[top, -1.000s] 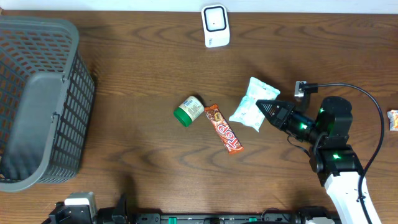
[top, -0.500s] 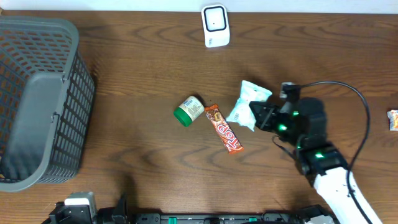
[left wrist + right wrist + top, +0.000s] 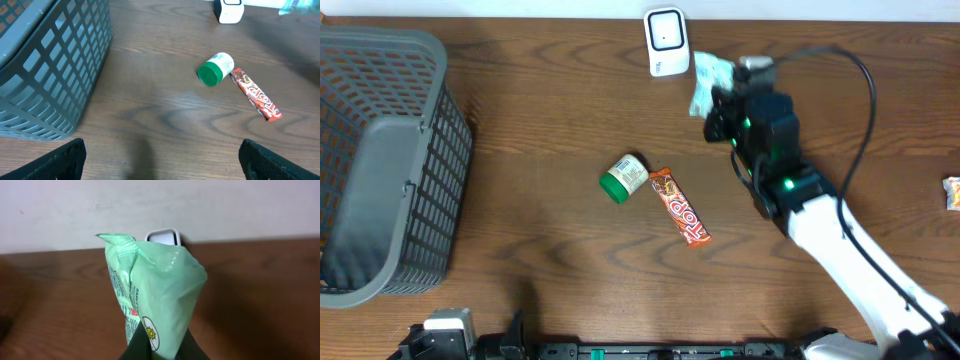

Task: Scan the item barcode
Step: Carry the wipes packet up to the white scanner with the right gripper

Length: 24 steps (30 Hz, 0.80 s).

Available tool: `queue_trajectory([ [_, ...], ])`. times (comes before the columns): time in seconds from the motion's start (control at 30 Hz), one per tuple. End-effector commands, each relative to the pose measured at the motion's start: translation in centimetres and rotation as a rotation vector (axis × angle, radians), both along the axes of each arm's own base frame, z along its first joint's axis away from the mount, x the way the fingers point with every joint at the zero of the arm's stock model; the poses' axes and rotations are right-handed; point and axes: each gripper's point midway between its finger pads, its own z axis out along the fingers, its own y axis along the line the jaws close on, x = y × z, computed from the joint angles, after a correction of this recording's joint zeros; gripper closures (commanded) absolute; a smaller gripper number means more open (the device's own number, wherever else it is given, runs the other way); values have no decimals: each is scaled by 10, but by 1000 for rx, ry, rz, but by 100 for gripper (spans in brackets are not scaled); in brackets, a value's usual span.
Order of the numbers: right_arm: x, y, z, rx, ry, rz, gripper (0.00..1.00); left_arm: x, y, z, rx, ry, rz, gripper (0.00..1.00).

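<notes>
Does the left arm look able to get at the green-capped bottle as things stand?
Probably yes. The left gripper is open, with only bare table between it and the green-capped bottle. The candy bar lies just beside the bottle; the basket stands off to one side.

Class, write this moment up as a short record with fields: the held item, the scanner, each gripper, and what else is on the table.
Held item: pale green packet, pinched at its lower end and held upright
Scanner: white scanner at the far table edge, just beyond the packet
Right gripper: shut on the packet
Left gripper: open, holding nothing
Also on table: green-capped bottle lying beside an orange candy bar; grey basket at the left
</notes>
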Motion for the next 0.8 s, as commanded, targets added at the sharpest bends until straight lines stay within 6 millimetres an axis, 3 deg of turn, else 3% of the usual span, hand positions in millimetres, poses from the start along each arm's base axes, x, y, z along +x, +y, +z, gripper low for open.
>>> queue_trajectory([
  [0.0, 13, 12, 15, -110, -29, 31, 99, -1, -1, 1, 9, -9, -12, 2],
  [0.23, -4, 30, 0, -245, 113, 68, 99, -1, -1, 1, 9, -9, -12, 2],
  [0.57, -3, 45, 9, -685, -55, 26, 99, -1, -1, 1, 9, -9, -12, 2],
  [0.77, 10, 65, -4, -989, -141, 7, 99, -1, -1, 1, 9, -9, -12, 2],
])
